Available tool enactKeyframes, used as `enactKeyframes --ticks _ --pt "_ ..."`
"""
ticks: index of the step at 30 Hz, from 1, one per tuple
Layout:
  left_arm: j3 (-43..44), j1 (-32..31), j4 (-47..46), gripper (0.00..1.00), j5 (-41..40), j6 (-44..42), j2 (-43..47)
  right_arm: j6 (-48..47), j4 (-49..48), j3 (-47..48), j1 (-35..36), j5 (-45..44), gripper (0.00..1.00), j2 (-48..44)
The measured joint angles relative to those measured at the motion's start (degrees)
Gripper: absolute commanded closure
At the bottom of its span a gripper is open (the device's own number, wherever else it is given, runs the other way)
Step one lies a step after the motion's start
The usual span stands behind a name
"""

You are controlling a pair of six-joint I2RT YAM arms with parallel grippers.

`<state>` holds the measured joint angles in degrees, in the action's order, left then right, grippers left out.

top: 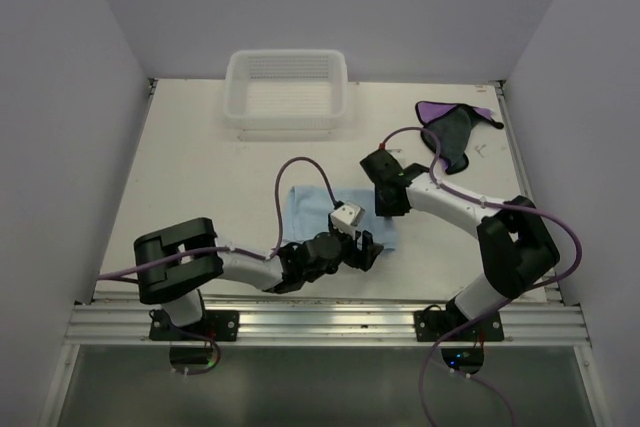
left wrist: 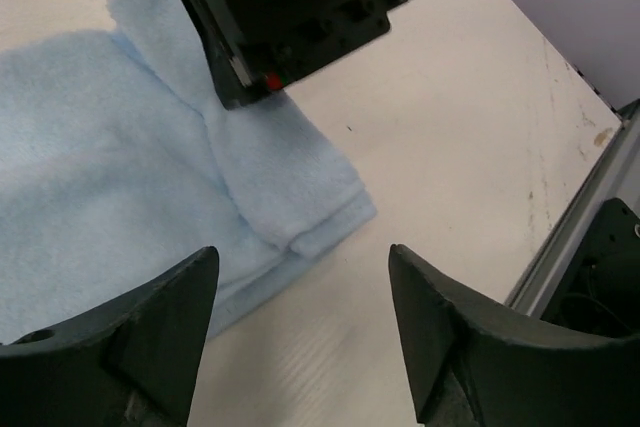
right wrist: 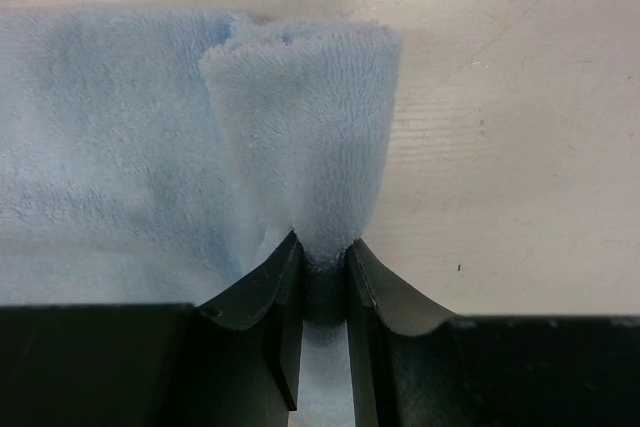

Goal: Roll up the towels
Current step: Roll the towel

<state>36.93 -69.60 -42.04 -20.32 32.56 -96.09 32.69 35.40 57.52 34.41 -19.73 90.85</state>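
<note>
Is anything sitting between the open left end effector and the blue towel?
Nothing visible does. The left end effector stands open right at the folded corner of the blue towel; the right end effector pinches a fold farther along, not in between.

light blue towel [top: 312,209] | purple and black towel [top: 452,130] | white mesh basket [top: 287,119]

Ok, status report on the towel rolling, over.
Left fingers open, empty, by the blue towel. Right fingers shut on its raised fold. Purple towel crumpled, far right. Nothing in the way.
</note>
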Motion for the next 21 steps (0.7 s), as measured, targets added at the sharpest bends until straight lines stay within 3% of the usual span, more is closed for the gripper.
enactKeyframes --ticks 11,21 --pt "-0.8 -10.6 -3.8 0.07 -9.2 -11.5 -1.9 2.4 1.2 1.2 0.1 1.8 0.77 1.0" --pt "4.7 -13.3 -4.0 0.01 -20.2 -24.4 -10.2 2.9 1.3 1.4 0.1 3.8 0.76 1.1"
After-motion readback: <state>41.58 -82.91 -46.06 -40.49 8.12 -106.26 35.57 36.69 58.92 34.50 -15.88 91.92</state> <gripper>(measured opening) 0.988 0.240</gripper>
